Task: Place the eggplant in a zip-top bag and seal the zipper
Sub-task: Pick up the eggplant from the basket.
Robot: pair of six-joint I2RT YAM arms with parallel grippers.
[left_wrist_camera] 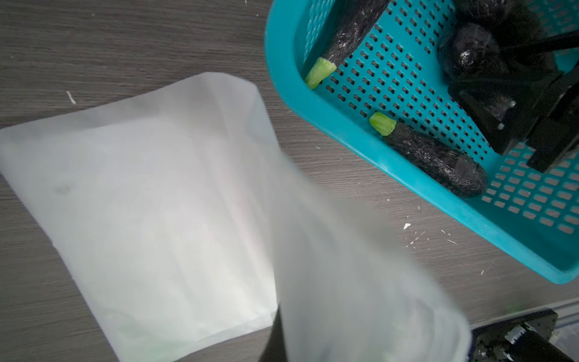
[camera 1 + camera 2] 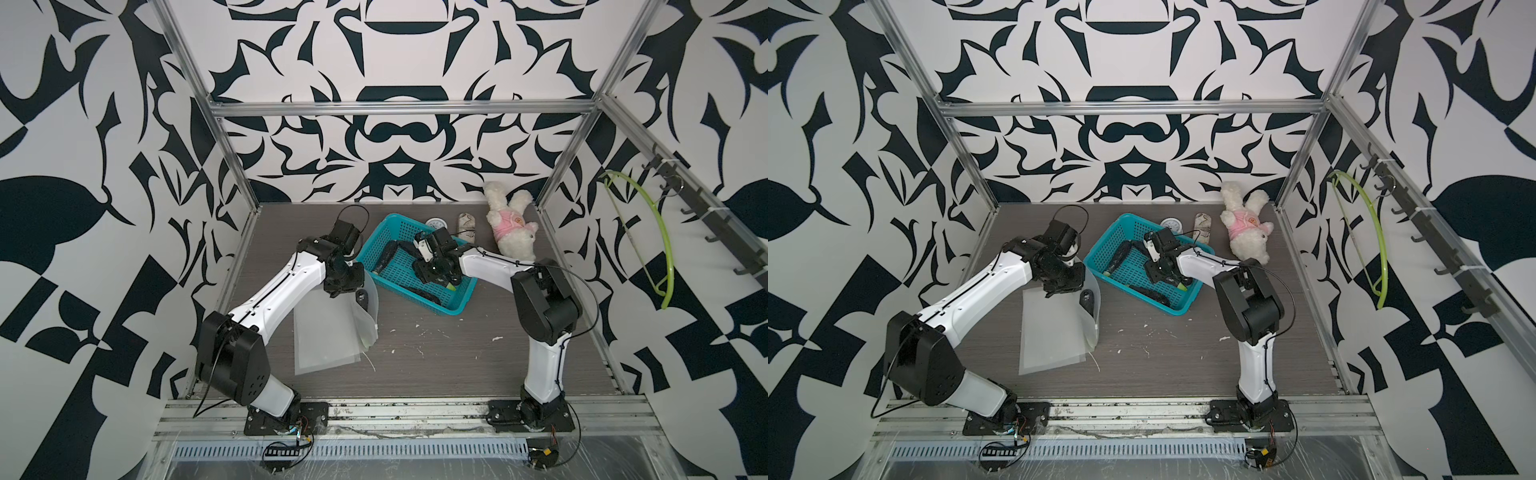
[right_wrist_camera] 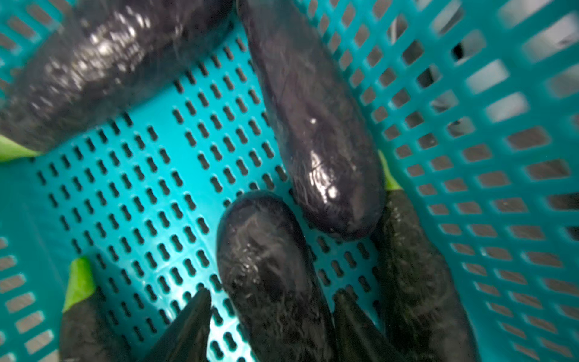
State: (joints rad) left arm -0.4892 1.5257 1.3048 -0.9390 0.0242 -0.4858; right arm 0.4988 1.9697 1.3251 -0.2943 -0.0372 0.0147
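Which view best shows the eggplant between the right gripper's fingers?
Right wrist view: the eggplant sits close up between the fingertips of the right gripper. In both top views the gripper covers most of it. In the left wrist view the gripper blocks it too.

Bright, even overhead light leaves only faint shadows in both top views, whose straight rails bow toward ten and two o'clock, while up close the bag (image 1: pixel 360 282) goes soft and the smeared eggplant (image 3: pixel 313 141) glints white.

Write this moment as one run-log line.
left pincer: shut on zip-top bag edge | right pincer: open, astride eggplant in basket | step: eggplant not yet lifted
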